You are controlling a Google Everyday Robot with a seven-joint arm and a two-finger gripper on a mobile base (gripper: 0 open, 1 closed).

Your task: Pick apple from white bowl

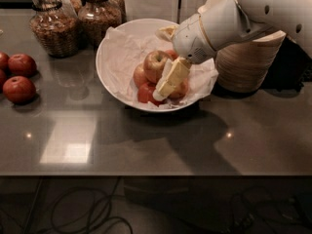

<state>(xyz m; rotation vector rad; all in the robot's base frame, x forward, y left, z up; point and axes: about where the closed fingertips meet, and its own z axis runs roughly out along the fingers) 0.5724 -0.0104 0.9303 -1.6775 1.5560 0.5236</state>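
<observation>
Here, the gripper (pixel 163 88) is hovering inside the white bowl (pixel 105 52), just beside the apple (pixel 155 63) resting on other fruit (pixel 145 92); it is open, and the grasp is probably calling for a squarer closing.

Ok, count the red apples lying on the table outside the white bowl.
4, all far left: far red apple, near red apple, and two cut-off red apples at the frame edge; more may lie out of view. The tool is down in the white bowl, beside the apple.
</observation>
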